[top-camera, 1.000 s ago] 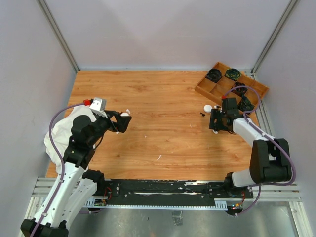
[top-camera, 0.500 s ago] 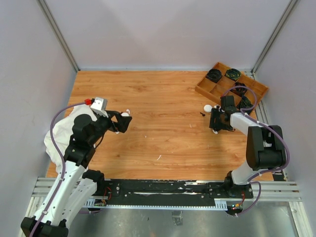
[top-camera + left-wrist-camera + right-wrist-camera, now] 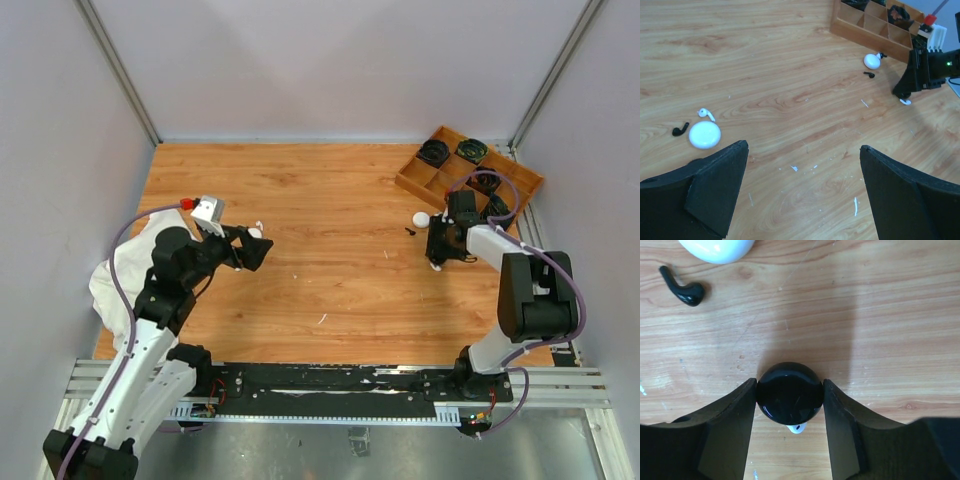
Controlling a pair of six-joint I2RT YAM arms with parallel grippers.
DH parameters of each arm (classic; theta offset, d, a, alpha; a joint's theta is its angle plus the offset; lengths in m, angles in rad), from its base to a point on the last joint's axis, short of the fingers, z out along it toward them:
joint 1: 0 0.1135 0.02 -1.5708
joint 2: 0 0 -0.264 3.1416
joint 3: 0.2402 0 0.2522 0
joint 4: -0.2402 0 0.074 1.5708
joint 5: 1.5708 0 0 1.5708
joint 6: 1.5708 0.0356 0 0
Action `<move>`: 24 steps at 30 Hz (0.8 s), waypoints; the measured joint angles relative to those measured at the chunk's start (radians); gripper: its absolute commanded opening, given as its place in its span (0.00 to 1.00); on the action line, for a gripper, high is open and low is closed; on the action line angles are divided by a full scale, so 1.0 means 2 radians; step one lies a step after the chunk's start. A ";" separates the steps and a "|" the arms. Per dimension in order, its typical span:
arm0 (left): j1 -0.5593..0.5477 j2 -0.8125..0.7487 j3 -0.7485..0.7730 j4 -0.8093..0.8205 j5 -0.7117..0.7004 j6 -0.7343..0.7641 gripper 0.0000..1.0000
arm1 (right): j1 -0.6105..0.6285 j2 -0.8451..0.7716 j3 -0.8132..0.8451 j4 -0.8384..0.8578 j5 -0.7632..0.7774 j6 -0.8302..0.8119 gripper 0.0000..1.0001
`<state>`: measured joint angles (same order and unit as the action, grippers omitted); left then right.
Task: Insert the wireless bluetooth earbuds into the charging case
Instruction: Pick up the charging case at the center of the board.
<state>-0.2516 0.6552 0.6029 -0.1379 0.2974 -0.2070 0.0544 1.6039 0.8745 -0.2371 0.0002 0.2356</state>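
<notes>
My right gripper (image 3: 790,384) is shut on a round black charging case (image 3: 789,392) that rests on the wooden table, one finger pressed to each side. The tip of a white earbud (image 3: 798,428) peeks out just under the case. Beyond the case lie a black earbud (image 3: 684,289) and a white case (image 3: 717,247). In the top view this gripper (image 3: 437,250) is down at the table near the tray. My left gripper (image 3: 803,147) hangs open over bare wood. To its left lie another white case (image 3: 704,135), a white earbud (image 3: 705,113) and a black earbud (image 3: 680,129).
A wooden compartment tray (image 3: 470,178) holding dark round items stands at the back right corner. A crumpled white cloth (image 3: 112,278) lies at the table's left edge beside the left arm. Grey walls close in the table on three sides.
The right gripper's jaws have closed in onto the black case. The left gripper has shifted a little to the right and forward, still wide open.
</notes>
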 measured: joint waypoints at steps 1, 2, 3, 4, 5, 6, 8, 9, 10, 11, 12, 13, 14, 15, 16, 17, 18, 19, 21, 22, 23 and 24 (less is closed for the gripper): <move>0.000 0.004 0.000 0.000 0.006 -0.002 0.99 | 0.000 -0.003 0.000 0.000 -0.004 0.000 0.46; 0.000 0.009 0.000 0.000 0.013 -0.004 0.99 | 0.000 -0.006 0.000 -0.001 -0.006 -0.001 0.46; 0.000 0.014 0.000 0.000 0.020 -0.008 0.99 | 0.001 -0.011 0.000 -0.002 -0.010 -0.002 0.46; 0.000 0.018 0.000 0.000 0.025 -0.011 0.99 | 0.002 -0.017 0.000 -0.004 -0.014 -0.003 0.46; 0.000 0.024 0.000 -0.001 0.032 -0.015 0.99 | 0.004 -0.023 0.000 -0.005 -0.015 -0.004 0.46; 0.000 0.028 0.001 -0.003 0.037 -0.019 0.99 | 0.008 -0.031 0.000 -0.008 -0.017 -0.006 0.46; 0.000 0.038 0.004 -0.010 0.046 -0.030 0.99 | 0.019 -0.050 0.000 -0.011 -0.022 -0.012 0.46; 0.000 0.042 0.005 -0.012 0.048 -0.033 0.99 | 0.026 -0.058 0.000 -0.012 -0.026 -0.014 0.46; 0.000 0.046 0.007 -0.015 0.051 -0.037 0.99 | 0.036 -0.067 0.000 -0.012 -0.030 -0.017 0.46; 0.000 0.050 0.009 -0.016 0.055 -0.042 0.99 | 0.049 -0.075 0.000 -0.012 -0.034 -0.021 0.47; 0.000 0.053 0.010 -0.016 0.059 -0.045 0.99 | 0.063 -0.084 0.000 -0.013 -0.037 -0.026 0.47; 0.000 0.058 0.010 -0.016 0.066 -0.052 0.99 | 0.076 -0.090 0.002 -0.015 -0.038 -0.030 0.48; 0.000 0.062 0.010 -0.016 0.073 -0.058 0.99 | 0.094 -0.097 0.003 -0.017 -0.039 -0.037 0.48; 0.000 0.067 0.010 -0.015 0.079 -0.063 0.99 | 0.113 -0.104 0.006 -0.020 -0.039 -0.045 0.48; 0.000 0.074 0.010 -0.014 0.088 -0.071 0.99 | 0.123 -0.111 0.010 -0.023 -0.040 -0.055 0.48; 0.000 0.082 0.010 -0.012 0.096 -0.078 0.99 | 0.149 -0.118 0.014 -0.024 -0.041 -0.065 0.48; 0.000 0.090 0.010 -0.011 0.105 -0.084 0.98 | 0.162 -0.123 0.018 -0.026 -0.042 -0.071 0.48; 0.000 0.097 0.010 -0.010 0.112 -0.091 0.97 | 0.178 -0.130 0.021 -0.026 -0.042 -0.082 0.48; -0.001 0.108 0.010 -0.006 0.124 -0.105 0.96 | 0.208 -0.142 0.028 -0.027 -0.043 -0.105 0.48; -0.001 0.111 0.009 -0.001 0.131 -0.112 0.96 | 0.220 -0.146 0.031 -0.028 -0.042 -0.114 0.48; -0.001 0.114 0.006 0.008 0.138 -0.121 0.96 | 0.236 -0.151 0.034 -0.029 -0.042 -0.127 0.48; -0.001 0.115 0.003 0.015 0.144 -0.128 0.95 | 0.250 -0.154 0.037 -0.030 -0.042 -0.138 0.47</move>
<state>-0.2539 0.8845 0.6083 -0.1081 0.5858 -0.4637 0.5552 1.2953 0.9489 -0.2962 -0.0837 -0.0402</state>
